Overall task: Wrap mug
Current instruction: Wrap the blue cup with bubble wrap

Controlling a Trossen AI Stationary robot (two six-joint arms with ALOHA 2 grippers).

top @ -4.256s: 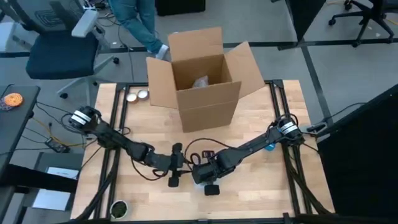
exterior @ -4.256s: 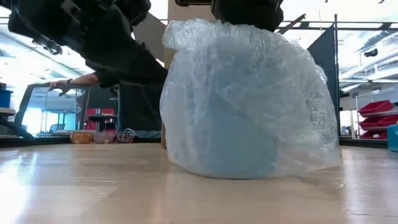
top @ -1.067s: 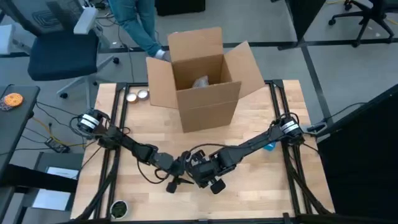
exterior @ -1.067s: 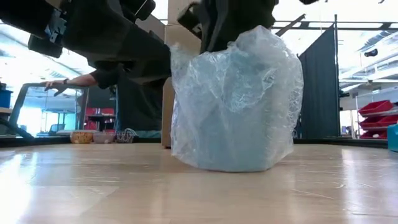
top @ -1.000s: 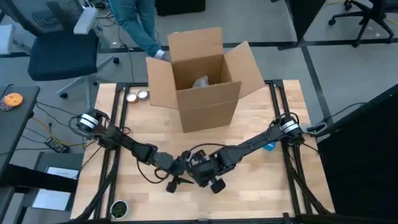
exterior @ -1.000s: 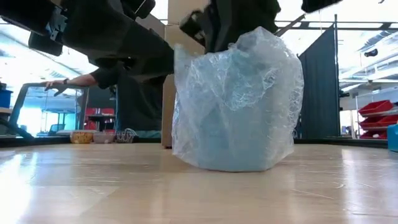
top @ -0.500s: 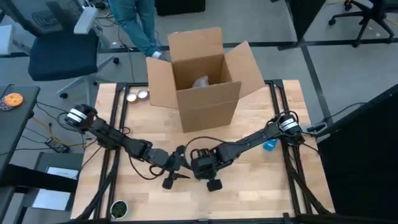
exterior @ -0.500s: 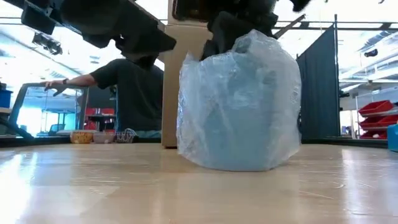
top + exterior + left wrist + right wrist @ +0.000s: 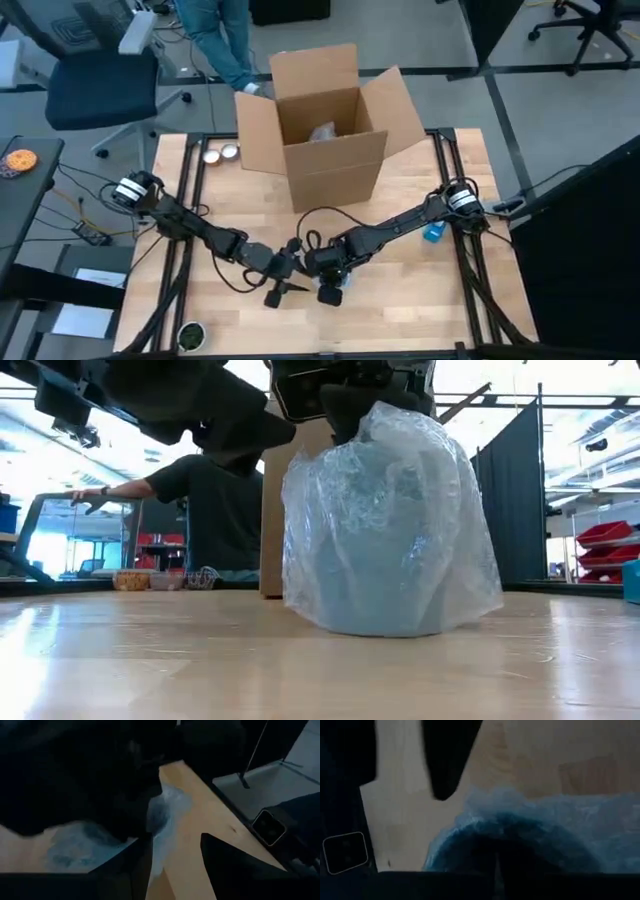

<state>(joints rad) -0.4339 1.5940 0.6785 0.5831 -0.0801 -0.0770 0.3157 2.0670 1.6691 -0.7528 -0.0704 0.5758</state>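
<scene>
The mug, blue and showing dimly through clear bubble wrap (image 9: pixel 390 530), stands on its base on the wooden table (image 9: pixel 150 660). The wrap is bunched to a peak on top. My right gripper (image 9: pixel 360 400) sits right over that peak, shut on the wrap, and in the high view the right gripper (image 9: pixel 325 272) hides most of the bundle. My left gripper (image 9: pixel 240 425) hangs open just left of the bundle, clear of it. In the left wrist view its fingers frame bare table beside the wrap's edge (image 9: pixel 165 815). My right gripper holds the gathered top of the bubble wrap (image 9: pixel 385 420) from above, fingers pointing down. The gripper body hides the place of contact. The wrapped mug stays upright with its base on the table, and the wrap's skirt spreads loosely at the lower right (image 9: pixel 480 605).
An open cardboard box (image 9: pixel 325 120) with a wrapped item inside stands at the table's far middle. Two small rolls (image 9: pixel 220 153) lie at the far left and a small blue thing (image 9: pixel 432 233) at the right. A person (image 9: pixel 200 490) stands beyond the table.
My left gripper has moved a little upward. My right gripper has shifted left to sit over the bundle's peak. The wrap's top has bunched narrower and its lower right skirt has drawn in.
</scene>
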